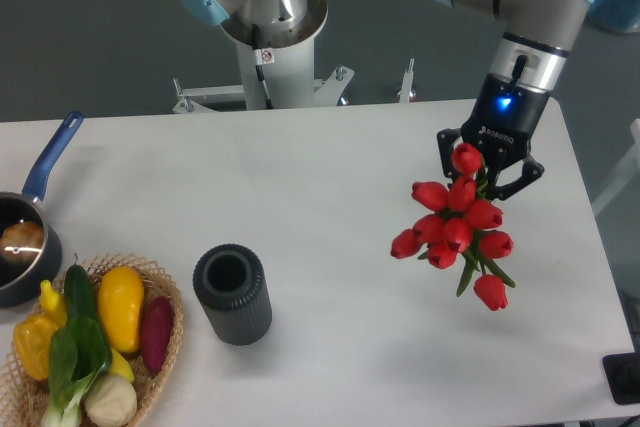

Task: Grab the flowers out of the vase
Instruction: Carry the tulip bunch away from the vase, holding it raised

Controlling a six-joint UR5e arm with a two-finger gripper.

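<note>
White counter: ribbed dark grey cylindrical vase stands empty. Gripper jaws clamp red tulip bunch aloft at right. Wicker basket holds vegetables.

Bright, even light — soft shadows, sharp focus.

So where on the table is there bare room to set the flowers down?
The widest bare stretch runs between the vase and the flowers held in the gripper. The table is also bare behind the vase. The near left corner is crowded by the basket and the pot.
</note>
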